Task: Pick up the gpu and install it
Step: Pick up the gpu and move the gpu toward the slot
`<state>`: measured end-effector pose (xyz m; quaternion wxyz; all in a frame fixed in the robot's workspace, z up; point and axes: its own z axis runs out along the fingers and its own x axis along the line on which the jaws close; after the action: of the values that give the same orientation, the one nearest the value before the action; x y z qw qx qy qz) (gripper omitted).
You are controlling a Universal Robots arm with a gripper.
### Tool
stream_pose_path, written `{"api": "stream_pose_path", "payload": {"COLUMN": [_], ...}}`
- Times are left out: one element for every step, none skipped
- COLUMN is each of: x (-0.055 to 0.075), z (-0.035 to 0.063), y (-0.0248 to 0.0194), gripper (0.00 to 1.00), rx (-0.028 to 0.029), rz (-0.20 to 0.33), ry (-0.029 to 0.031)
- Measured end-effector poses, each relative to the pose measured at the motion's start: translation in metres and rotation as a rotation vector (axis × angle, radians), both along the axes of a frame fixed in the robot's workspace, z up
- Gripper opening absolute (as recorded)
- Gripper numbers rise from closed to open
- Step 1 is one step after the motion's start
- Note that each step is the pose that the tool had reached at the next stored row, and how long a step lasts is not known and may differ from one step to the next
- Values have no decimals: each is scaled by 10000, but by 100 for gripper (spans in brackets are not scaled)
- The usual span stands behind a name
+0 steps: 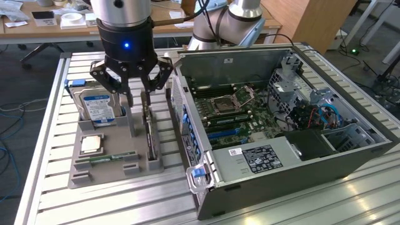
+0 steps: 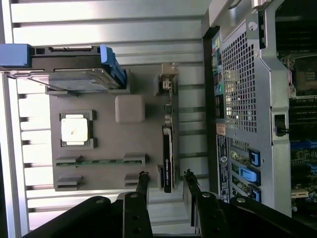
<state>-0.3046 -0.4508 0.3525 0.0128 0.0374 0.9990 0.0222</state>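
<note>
Directly over gpu (image 2: 168, 148), hand (image 2: 165, 175) (spread apart)

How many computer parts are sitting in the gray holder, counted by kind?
hard drive: 1
processor chip: 1
green RAM stick: 1
gpu: 1
Total: 4

Single arm (image 1: 240, 16) bent over, wrist (image 1: 123, 11) vertical, gripper (image 1: 138, 96) pointing straight down — black fingers (image 2: 142, 191) spread apart
</note>
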Motion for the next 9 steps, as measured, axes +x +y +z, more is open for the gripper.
{"api": "stream_pose_path", "payload": {"x": [0, 0, 0, 0, 0, 0, 0, 0, 0], "z": [-18, -34, -50, -68, -85, -100, -115, -128, -139], "y": [0, 0, 0, 0, 0, 0, 0, 0, 0], "gripper": [42, 42, 42, 42, 42, 42, 42, 42, 42], "rx": [0, -1, -1, -1, -1, -1, 0, -1, -1], "rz": [-1, 0, 0, 0, -1, -1, 0, 0, 0], "ry": [0, 1, 1, 0, 1, 1, 0, 0, 0]}}
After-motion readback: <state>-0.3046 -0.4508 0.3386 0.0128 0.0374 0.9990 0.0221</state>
